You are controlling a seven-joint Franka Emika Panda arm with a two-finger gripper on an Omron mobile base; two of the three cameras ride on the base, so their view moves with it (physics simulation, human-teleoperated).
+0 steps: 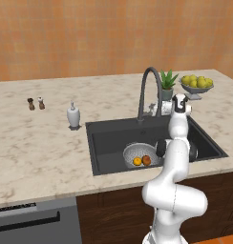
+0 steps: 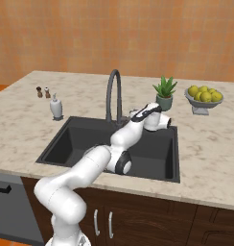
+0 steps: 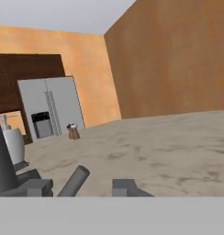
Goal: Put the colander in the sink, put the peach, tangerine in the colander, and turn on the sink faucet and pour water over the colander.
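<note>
Silver perforated metal colander (image 1: 139,155) sits in the dark grey rectangular sink (image 1: 113,136), w/ two orange-toned fruits inside. Next step, I'd judge: tap on. Gripper (image 3: 81,186) is at the base of the tall dark gooseneck faucet (image 1: 148,90), jaws partly apart around the grey lever rod (image 3: 74,181). Push lever sideways, steady; watch for slipping off. Speckled beige worktop (image 1: 37,143) around.

soap bottle (image 1: 73,116), two shakers (image 1: 36,103), potted plant (image 1: 168,85) and lemon bowl (image 1: 197,86) on the counter (image 1: 37,152).
</note>
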